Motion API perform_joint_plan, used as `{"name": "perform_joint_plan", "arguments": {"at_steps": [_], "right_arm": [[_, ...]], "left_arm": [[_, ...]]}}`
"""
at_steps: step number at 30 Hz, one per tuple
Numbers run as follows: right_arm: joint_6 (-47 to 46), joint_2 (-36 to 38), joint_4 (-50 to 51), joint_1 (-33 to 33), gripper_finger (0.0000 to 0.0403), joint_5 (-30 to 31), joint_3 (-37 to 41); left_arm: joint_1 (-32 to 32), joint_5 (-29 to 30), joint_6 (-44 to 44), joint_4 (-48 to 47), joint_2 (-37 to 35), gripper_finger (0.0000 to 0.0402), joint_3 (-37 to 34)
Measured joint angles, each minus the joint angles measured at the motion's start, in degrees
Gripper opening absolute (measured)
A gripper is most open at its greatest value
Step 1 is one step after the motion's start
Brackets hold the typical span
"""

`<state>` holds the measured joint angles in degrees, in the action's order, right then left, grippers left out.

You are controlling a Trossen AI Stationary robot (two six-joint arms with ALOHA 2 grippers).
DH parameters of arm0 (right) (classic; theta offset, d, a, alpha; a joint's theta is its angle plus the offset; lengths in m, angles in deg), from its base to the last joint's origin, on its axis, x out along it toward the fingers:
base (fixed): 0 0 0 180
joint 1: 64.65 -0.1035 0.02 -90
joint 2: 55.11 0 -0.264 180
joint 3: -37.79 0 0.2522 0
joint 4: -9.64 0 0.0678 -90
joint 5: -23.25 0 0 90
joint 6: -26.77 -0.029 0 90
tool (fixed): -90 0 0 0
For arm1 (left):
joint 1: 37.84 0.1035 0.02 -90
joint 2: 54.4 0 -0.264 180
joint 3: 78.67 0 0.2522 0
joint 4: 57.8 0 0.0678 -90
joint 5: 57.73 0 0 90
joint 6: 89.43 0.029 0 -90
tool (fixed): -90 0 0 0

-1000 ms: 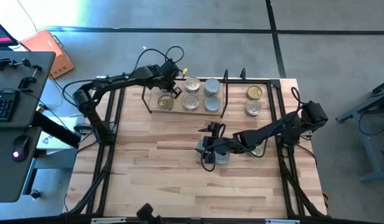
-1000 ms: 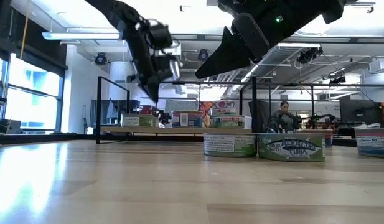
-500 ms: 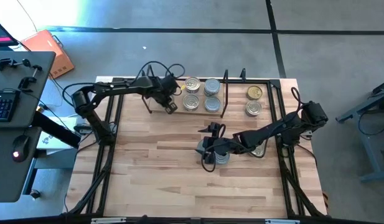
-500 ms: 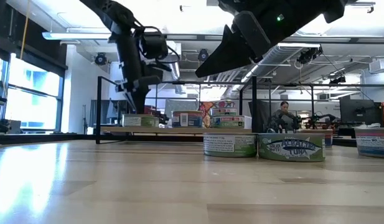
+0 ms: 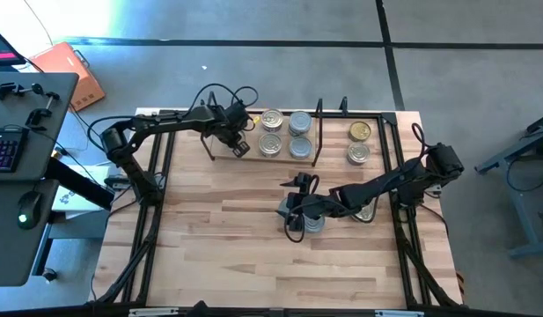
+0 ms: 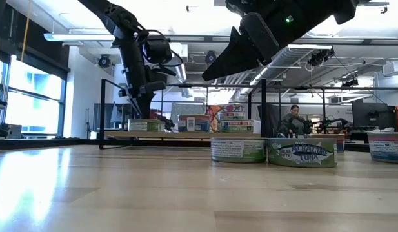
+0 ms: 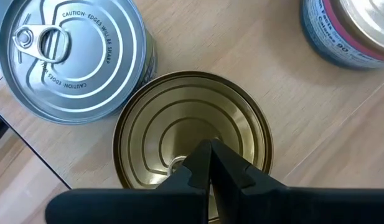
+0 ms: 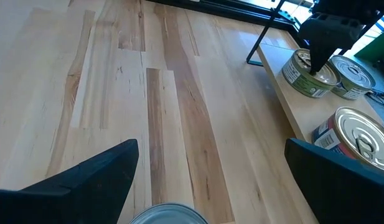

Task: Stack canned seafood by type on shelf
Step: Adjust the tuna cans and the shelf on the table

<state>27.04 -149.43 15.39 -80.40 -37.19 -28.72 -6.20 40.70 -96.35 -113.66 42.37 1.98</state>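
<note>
The shelf [image 5: 220,157], a low wooden board with black wire uprights, stands at the table's far side. On it are several tins with silver or gold tops [image 5: 299,123]. At its left end sits a gold-topped tin [image 7: 154,124]. My left gripper [image 7: 209,152] is shut and points down at the centre of that tin's top. My right gripper [image 8: 210,168] hangs open at mid-table, above a silver-topped tin [image 8: 168,215] standing on the table. A second tin [image 6: 302,152] stands beside it. My left gripper's shut fingertips [image 7: 201,155] are at the centre of the gold tin's top [image 7: 179,134], coming from above and pointing steeply down. I cannot tell whether they touch it or stop just short. The tin stands flat on the shelf board.
A gold-topped tin [image 5: 360,131] and a silver-topped one [image 5: 358,154] stand on the table right of the shelf. A silver pull-tab tin [image 7: 70,56] sits right beside the gold one. The near half of the wooden table [image 5: 227,255] is bare.
My left gripper has come down and toward the table's near edge, tipping steeper, until its shut tips are at the gold tin at the shelf's left end. It has stayed shut.
</note>
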Motion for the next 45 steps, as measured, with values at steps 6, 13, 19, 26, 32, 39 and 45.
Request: {"name": "perform_joint_plan", "arguments": {"at_steps": [6, 13, 19, 26, 32, 39, 45], "right_arm": [[0.0, 0.0, -0.1, 0.0, 0.0397, 3.1, 0.0], [2.7, 3.1, 3.4, -0.5, 0.0397, 12.2, -0.6], [0.3, 8.2, 12.2, -1.4, 0.0370, 12.2, -1.8], [-14.0, 14.8, 26.1, -1.7, 0.0229, 10.0, 6.0], [-16.8, 16.6, 14.5, 3.6, 0.0093, 3.6, 16.2], [-13.8, 16.3, 6.6, 12.5, 0.0006, 0.5, 19.6], [-12.0, 16.3, 6.4, 19.3, 0.0008, -1.1, 19.6]], "left_arm": [[-0.1, 0.0, 0.2, -0.1, -0.5, 0.0000, 0.0], [-2.0, -0.4, 1.2, -1.2, -3.5, 0.0000, 3.1], [-7.6, -0.3, 2.1, -0.8, -8.0, 0.0000, 5.4], [-18.7, 5.1, -1.3, -1.3, -18.3, 0.0000, 0.9], [-29.4, 12.2, -13.4, -0.8, -28.0, 0.0000, -11.3], [-40.4, 19.5, -32.5, 0.1, -34.7, 0.0000, -26.1], [-46.6, 22.4, -46.6, 0.1, -35.7, 0.0000, -34.6]]}}
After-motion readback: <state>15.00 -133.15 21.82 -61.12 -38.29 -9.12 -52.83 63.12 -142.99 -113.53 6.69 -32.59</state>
